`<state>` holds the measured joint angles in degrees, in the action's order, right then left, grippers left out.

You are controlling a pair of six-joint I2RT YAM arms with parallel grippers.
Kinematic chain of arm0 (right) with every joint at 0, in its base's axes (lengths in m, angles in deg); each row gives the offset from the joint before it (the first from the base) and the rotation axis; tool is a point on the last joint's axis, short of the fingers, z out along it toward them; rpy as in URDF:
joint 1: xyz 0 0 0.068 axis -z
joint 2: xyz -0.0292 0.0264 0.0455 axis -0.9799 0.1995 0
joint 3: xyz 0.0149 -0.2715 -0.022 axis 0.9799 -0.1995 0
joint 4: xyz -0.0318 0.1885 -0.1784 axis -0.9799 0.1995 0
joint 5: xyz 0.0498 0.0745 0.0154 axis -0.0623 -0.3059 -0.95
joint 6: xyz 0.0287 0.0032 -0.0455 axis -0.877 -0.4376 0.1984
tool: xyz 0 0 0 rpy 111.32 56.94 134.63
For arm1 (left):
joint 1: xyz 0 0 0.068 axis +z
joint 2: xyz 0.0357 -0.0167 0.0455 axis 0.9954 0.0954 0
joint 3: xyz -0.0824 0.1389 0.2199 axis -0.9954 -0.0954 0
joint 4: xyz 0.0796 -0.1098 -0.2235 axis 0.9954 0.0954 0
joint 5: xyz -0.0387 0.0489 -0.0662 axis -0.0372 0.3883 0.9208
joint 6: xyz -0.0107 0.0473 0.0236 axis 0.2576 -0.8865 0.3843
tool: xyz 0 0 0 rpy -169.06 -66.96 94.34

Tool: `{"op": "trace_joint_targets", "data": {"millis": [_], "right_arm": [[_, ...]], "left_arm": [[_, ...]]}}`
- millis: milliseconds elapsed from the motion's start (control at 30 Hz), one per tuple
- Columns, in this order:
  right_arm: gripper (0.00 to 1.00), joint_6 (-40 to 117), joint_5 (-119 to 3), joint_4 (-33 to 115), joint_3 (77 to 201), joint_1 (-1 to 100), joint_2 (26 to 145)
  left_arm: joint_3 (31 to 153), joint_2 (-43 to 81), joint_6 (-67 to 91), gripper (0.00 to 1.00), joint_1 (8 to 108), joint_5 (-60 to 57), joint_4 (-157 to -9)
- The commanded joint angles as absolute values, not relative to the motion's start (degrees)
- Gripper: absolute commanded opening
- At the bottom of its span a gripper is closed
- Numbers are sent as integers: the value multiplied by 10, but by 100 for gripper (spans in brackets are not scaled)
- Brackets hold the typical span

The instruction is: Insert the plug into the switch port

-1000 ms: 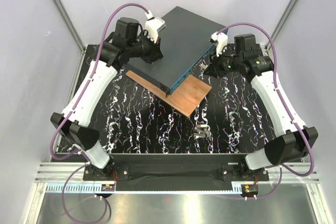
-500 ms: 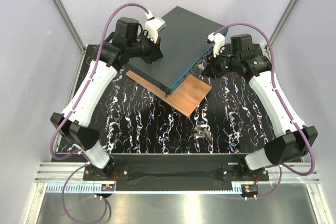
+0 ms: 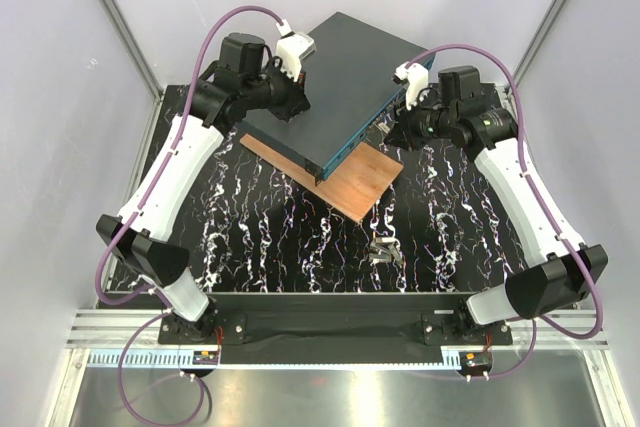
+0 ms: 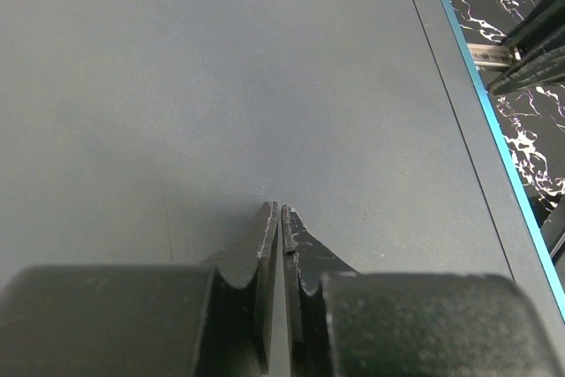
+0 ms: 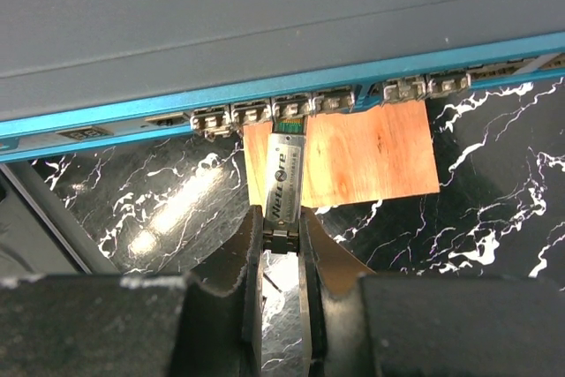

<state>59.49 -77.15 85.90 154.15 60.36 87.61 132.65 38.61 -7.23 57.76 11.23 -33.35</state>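
The switch (image 3: 335,82) is a flat dark grey box with a teal front face (image 5: 265,94) carrying a row of small ports. My right gripper (image 5: 282,220) is shut on the rear end of the silver plug (image 5: 285,172). The plug points at the front face, and its front tip sits at the mouth of a port near the middle of the row. From above, the right gripper (image 3: 386,131) is against the switch's right front edge. My left gripper (image 4: 280,209) rests on the switch's dark top (image 4: 221,68), jaws shut with nothing between them.
A thin brown wooden board (image 3: 352,183) lies under the switch's front corner and under the plug (image 5: 375,154). A few small metal parts lie on the black marbled mat (image 3: 270,237) nearer the arm bases. White walls enclose the cell.
The right arm has shifted left with the plug, bringing it up to the switch's front face. The left gripper has stayed on the switch top.
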Motion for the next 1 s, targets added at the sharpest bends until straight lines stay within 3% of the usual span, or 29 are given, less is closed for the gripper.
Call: {"op": "trace_joint_targets", "data": {"millis": [0, 967], "right_arm": [[0, 580, -800, 864, 1542, 585, 841], [0, 581, -804, 866, 1550, 585, 865]], "left_arm": [[1332, 375, -71, 10, 575, 105, -365], [1332, 374, -66, 9, 576, 112, -369]]}}
